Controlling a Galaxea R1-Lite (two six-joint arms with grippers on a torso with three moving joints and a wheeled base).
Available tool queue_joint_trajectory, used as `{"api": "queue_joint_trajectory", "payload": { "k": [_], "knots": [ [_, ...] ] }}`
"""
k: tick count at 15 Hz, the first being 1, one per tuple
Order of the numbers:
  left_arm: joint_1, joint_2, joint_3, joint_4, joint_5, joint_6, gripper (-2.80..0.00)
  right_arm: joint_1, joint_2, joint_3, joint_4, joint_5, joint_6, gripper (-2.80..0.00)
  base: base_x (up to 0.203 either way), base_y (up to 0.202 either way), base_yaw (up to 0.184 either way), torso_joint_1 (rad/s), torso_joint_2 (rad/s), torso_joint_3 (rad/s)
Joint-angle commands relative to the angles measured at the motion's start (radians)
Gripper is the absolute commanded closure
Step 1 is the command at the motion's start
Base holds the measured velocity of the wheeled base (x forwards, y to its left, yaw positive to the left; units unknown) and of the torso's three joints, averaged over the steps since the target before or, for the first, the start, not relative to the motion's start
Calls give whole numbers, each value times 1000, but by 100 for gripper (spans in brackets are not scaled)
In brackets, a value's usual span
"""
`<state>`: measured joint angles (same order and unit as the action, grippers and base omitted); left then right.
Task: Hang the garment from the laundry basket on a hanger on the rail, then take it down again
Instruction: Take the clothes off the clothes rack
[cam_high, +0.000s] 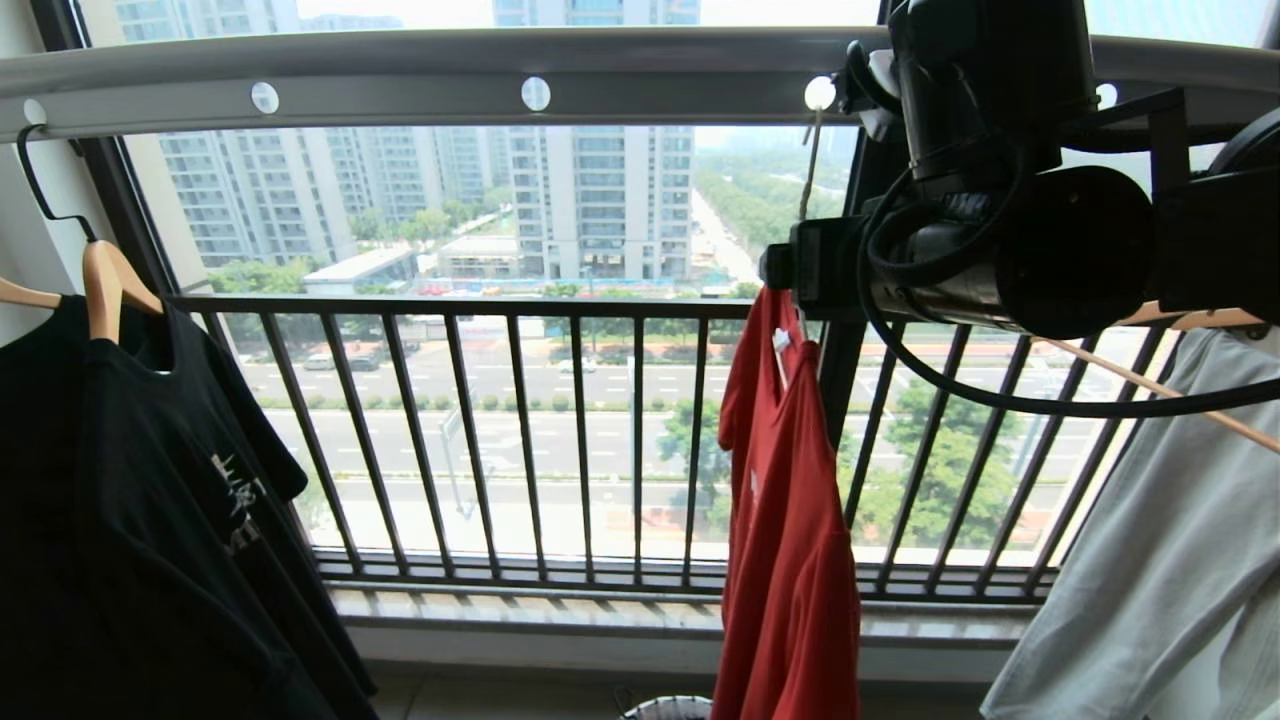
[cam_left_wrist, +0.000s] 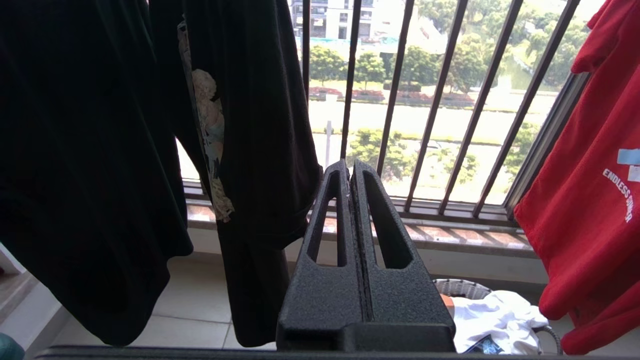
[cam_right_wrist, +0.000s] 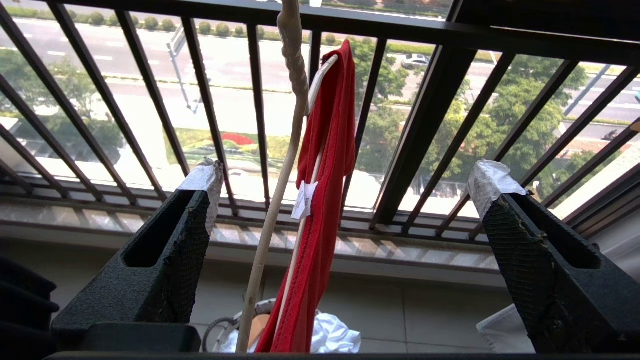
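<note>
hanging edge-on, long axis vertical, red garment (cam_high: 790, 540) under rail (cam_high: 400, 95).

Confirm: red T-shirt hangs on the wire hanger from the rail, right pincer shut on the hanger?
Not quite. The right wrist view shows the right pincer open, touching nothing. The red T-shirt does hang on the wire hanger from the rail.

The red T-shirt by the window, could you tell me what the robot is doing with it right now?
The red T-shirt hangs on a thin pale wire hanger hooked to the grey rail. The right gripper faces the hanger's neck with its jaws wide open, holding nothing. The left gripper is shut and idle, low beside the black T-shirts. The laundry basket on the floor below holds a white garment.
</note>
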<state>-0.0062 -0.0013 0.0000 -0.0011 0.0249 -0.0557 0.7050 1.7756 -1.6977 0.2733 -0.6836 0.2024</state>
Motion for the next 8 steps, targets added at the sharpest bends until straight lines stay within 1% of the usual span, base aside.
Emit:
{"api": "queue_joint_trajectory", "payload": {
  "k": [1,3,7,8],
  "knots": [
    [0,1,0,0,0,-1,0,-30,40,1,-50,-2,-21,-280,0,0,0,0,0,0],
    [0,1,0,1,0,-1,0,-50,53,0,-84,2,-39,-280,0,0,0,0,0,0],
    [0,1,0,1,1,-1,0,-62,76,0,-132,6,-45,-280,0,0,0,0,0,0],
    [0,1,0,0,0,-1,0,-62,81,0,-134,14,-49,0,0,0,0,0,0,0]
  ]
}}
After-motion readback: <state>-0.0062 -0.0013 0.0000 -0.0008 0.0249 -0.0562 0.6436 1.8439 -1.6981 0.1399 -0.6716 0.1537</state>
